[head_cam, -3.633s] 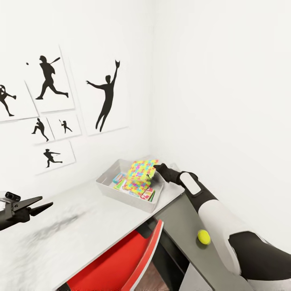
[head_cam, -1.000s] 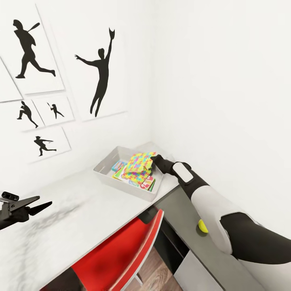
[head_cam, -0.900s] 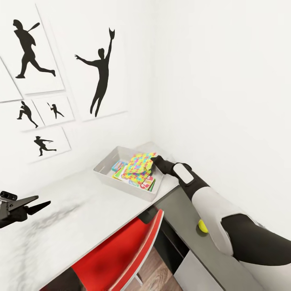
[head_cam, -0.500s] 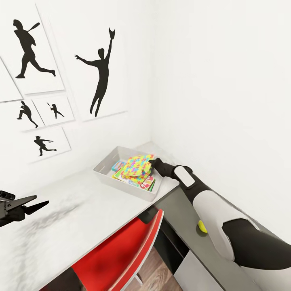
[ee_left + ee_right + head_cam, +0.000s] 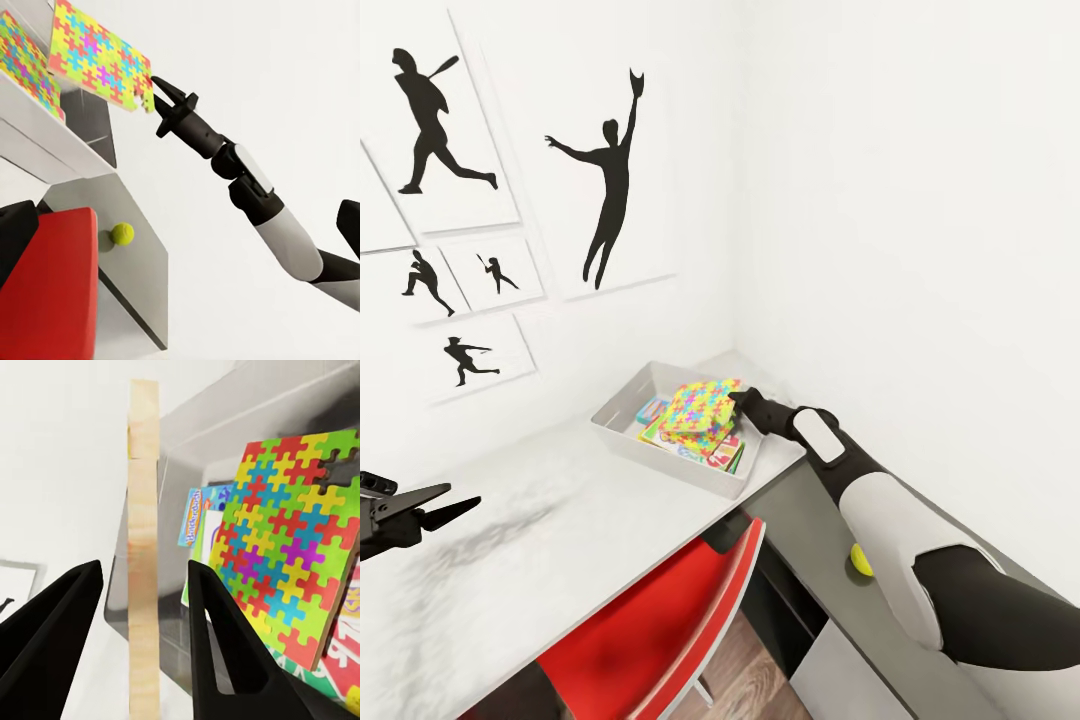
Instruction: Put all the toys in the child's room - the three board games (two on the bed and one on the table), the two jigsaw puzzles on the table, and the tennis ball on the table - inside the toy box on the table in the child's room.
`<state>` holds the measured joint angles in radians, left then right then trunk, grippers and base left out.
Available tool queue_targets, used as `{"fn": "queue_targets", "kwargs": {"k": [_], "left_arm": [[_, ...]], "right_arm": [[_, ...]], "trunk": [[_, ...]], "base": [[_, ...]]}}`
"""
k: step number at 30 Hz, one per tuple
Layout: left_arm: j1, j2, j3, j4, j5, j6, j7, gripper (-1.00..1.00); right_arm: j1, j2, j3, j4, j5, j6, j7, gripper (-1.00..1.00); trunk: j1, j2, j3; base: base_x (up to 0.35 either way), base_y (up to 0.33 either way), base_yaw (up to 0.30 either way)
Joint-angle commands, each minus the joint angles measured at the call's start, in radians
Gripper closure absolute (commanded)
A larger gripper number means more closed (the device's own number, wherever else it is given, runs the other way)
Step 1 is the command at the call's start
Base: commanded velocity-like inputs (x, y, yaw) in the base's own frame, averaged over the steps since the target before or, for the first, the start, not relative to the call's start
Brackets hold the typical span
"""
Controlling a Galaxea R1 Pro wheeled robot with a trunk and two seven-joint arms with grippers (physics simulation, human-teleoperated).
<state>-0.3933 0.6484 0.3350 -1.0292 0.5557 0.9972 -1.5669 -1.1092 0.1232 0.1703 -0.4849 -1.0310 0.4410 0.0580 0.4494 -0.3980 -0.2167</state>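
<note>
Matt light grey counter with a faint mottled sheen. Smooth grey plastic-looking toy box. Glossy red chair. Puzzle sheet with pale wooden edge, bright printed face. Fuzzy-looking yellow-green ball. Matt black jaws; glossy white arm shell.

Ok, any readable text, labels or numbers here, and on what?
None reads clearly.
Yellow lettering on the blue game box in the toy box: too blurred.
Red lettering on the white game box under the puzzle sheet: cut off, unreadable.
Wall pictures: silhouettes, no text.
</note>
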Motion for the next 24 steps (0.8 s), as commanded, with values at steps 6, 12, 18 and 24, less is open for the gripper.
{"fn": "queue_targets", "kwargs": {"k": [6,12,18,24], "left_arm": [[-0.001,0.001,0.000,0.000,0.000,0.011,-0.004,-1.00],[-0.001,0.001,0.000,0.000,0.000,0.011,-0.004,-1.00],[-0.001,0.001,0.001,0.000,0.000,0.011,-0.004,-1.00],[-0.001,0.001,0.001,0.000,0.000,0.011,-0.004,-1.00]], "right_arm": [[-0.001,0.000,0.002,-0.001,0.000,0.002,0.002,-1.00],[-0.001,0.000,0.002,-0.001,0.000,0.002,0.002,-1.00],[-0.001,0.000,0.002,-0.001,0.000,0.002,0.002,-1.00],[-0.001,-0.001,0.002,-0.001,0.000,0.002,0.002,-1.00]], "trunk": [[0.001,-0.002,-0.002],[0.001,-0.002,-0.002],[0.001,-0.002,-0.002],[0.001,-0.002,-0.002]], "base": [[0.000,0.000,0.000],[0.000,0.000,0.000],[0.000,0.000,0.000],[0.000,0.000,0.000]]}}
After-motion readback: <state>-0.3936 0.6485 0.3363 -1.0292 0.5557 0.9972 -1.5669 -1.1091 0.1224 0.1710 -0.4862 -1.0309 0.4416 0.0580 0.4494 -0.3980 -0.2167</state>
